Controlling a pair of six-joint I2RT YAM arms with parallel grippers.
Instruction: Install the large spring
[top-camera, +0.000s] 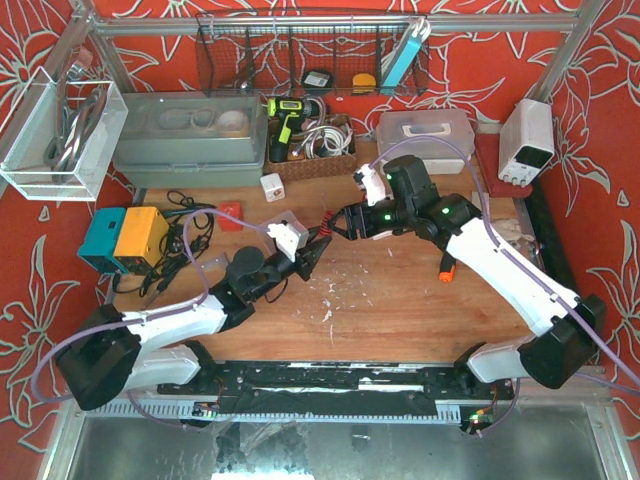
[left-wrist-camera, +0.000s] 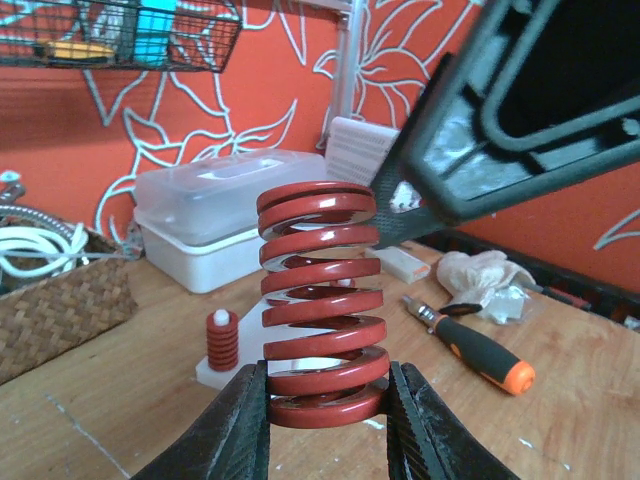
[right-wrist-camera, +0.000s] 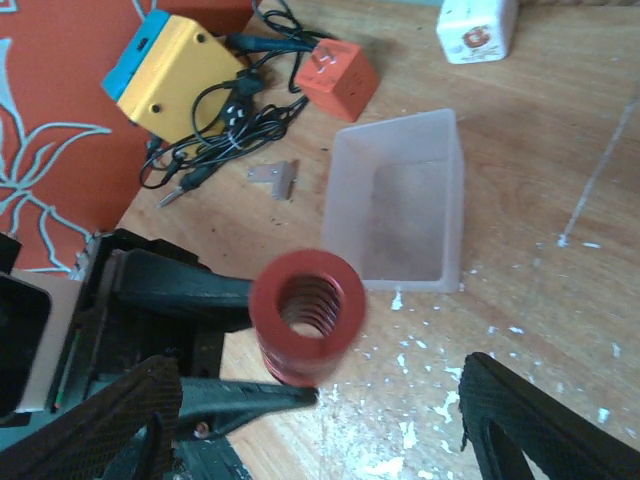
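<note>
- The left arm reaches low and diagonally from its near base toward mid-desk (top-camera: 400, 300). The left claw (left-wrist-camera: 325, 400) is clenched on the bottom coils of the large spring (left-wrist-camera: 320, 290), holding it upright.
- The right arm arches in from the right. The right claw (top-camera: 340, 222) is spread wide at the spring's top.

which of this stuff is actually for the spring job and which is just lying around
For the job: large red spring, held in the left gripper; right gripper, open by its top; white base with a peg, probably the mount.
Lying about: screwdriver, clear tray, yellow and blue box, orange cube, wicker basket.
</note>
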